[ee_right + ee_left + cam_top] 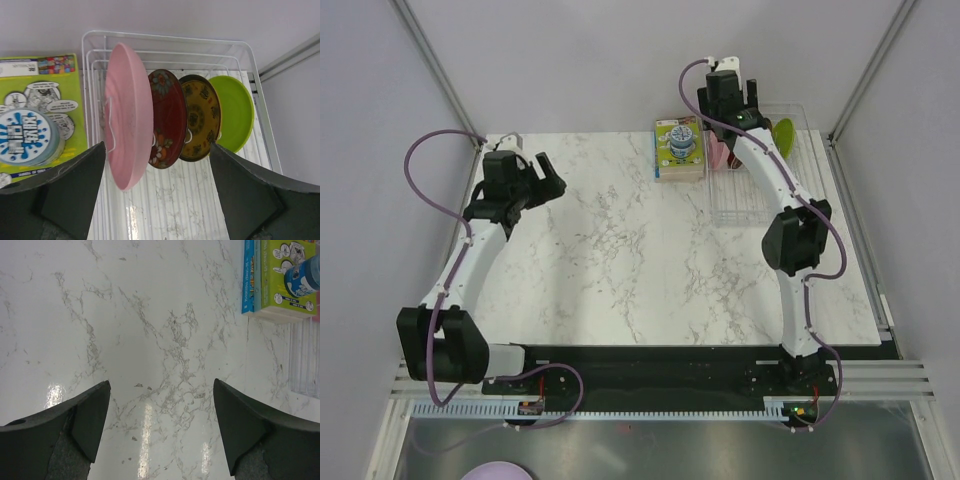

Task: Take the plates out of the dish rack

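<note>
Right end effector (157, 146) spread wide, empty, hovering above the dish rack (170, 42). All four plates stand on edge in the rack, in a row: pink plate (127, 115) on the rack's side beside the printed box (40, 115), then red plate (167, 120), yellow plate (200, 117), lime green plate (235, 112). Left end effector (161, 382) spread, empty, over the table (150, 315), well apart from the rack.
</note>
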{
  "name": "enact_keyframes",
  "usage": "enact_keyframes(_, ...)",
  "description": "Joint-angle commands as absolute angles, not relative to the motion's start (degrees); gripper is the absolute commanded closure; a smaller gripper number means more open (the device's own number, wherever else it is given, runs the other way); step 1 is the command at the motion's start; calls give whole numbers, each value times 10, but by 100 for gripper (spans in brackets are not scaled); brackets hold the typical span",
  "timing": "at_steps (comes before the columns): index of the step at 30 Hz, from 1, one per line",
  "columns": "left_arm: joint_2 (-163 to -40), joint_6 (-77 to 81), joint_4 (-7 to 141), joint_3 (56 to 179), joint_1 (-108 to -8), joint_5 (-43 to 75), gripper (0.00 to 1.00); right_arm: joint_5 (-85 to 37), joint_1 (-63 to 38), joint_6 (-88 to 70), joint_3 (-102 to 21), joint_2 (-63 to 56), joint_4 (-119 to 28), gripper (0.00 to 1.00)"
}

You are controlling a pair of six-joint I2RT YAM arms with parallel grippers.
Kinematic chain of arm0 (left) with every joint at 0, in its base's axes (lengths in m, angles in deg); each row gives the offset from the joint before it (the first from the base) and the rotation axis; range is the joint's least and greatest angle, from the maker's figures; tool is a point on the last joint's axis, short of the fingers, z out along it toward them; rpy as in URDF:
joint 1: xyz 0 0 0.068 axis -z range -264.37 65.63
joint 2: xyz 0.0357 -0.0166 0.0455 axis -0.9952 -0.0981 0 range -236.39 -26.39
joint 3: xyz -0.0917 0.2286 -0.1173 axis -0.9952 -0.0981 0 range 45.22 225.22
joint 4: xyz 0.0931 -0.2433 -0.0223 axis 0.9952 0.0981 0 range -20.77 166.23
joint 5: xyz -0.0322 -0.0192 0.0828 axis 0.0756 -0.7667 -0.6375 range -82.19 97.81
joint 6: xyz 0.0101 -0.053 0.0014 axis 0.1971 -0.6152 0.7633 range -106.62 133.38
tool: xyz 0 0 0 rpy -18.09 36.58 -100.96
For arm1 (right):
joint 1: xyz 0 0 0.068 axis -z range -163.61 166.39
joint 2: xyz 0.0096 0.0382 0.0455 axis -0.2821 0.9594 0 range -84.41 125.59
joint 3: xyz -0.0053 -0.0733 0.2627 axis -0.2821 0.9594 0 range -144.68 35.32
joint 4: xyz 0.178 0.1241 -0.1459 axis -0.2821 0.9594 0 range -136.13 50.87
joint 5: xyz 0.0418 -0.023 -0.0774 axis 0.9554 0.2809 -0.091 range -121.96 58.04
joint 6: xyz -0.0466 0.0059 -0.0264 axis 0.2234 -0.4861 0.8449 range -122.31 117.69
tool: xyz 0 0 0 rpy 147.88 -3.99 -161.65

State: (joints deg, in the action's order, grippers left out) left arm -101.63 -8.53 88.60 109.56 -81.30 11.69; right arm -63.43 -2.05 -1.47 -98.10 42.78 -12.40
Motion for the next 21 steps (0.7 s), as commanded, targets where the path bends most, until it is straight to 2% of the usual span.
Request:
enact_keyframes(1, -1050, -104, 855, 1110, -814, 142, 11, -725, -29, 32, -999, 476, -180, 10)
enact_keyframes(4, -1072, -111, 850, 1116, -814, 148, 15, -733, -28, 37, -1008, 501, -193, 15)
enact_keyframes(5, -1076, -111, 846, 1116, -814, 150, 16, -736, -29, 38, -1009, 513, -198, 27)
enact_keyframes(7, -1082, -111, 843, 1114, -814, 157, 17, -735, -29, 44, -1009, 522, -210, 33)
enact_keyframes(8, -1086, -111, 841, 1111, -814, 159, 17, -739, -29, 49, -1012, 530, -211, 47)
enact_keyframes(9, -1087, -111, 836, 1109, -814, 158, 17, -743, -29, 51, -1014, 533, -213, 57)
enact_keyframes(12, -1091, -115, 834, 1108, -814, 159, 18, -756, -29, 61, -1012, 539, -221, 73)
enact_keyframes(14, -1092, -116, 831, 1107, -814, 162, 19, -758, -31, 65, -1006, 535, -227, 91)
enact_keyframes(15, -1093, -117, 831, 1106, -814, 165, 19, -762, -33, 71, -996, 531, -231, 96)
enact_keyframes(16, -1094, -118, 830, 1106, -814, 168, 20, -770, -35, 76, -992, 524, -241, 100)
enact_keyframes(21, -1094, -118, 828, 1100, -813, 175, 24, -924, -73, 206, -946, 493, -358, 100)
